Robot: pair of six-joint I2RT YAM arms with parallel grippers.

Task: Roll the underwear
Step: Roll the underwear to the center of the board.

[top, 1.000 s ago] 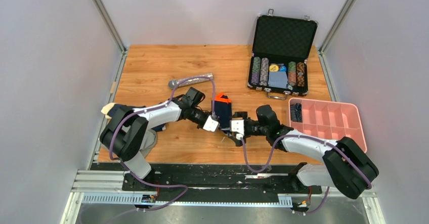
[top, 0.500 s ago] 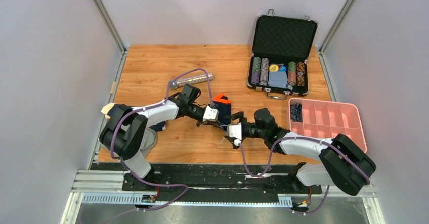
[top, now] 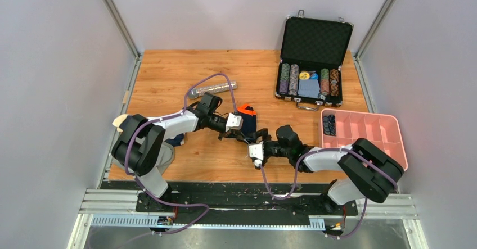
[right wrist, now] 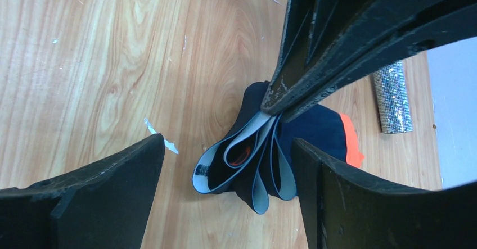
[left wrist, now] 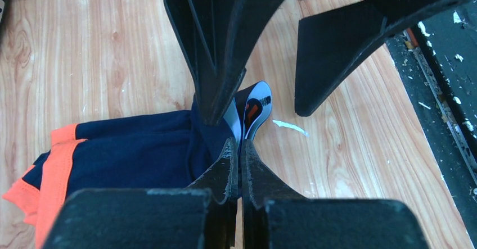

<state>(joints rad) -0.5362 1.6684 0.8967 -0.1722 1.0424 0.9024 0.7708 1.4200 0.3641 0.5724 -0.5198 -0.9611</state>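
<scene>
The navy underwear (top: 248, 125) with orange trim lies near the middle of the worktop (top: 169, 75). The left fingers (left wrist: 220, 175) are squeezed tight together and pinch a fold of the cloth at its near end. That end is bunched up into loops, and the pale inside of the band shows there. The rest of the cloth lies flat on the wood. Seen from the top, the orange edge is at 12 o'clock from the pinch.

The right fingers (right wrist: 107, 181) are spread wide and hold nothing. They stand one on each side of the bunched end. One tip is right at the cloth, but I cannot tell if it touches. The other tip is apart, over bare wood, near a small white scrap (left wrist: 289, 126).

From the underwear, a shiny tube (top: 216, 87) lies at 11 o'clock. An open black case (top: 316, 38) with chips in it sits at about 1 o'clock. A pink tray (top: 371, 131) sits at 3 o'clock.
</scene>
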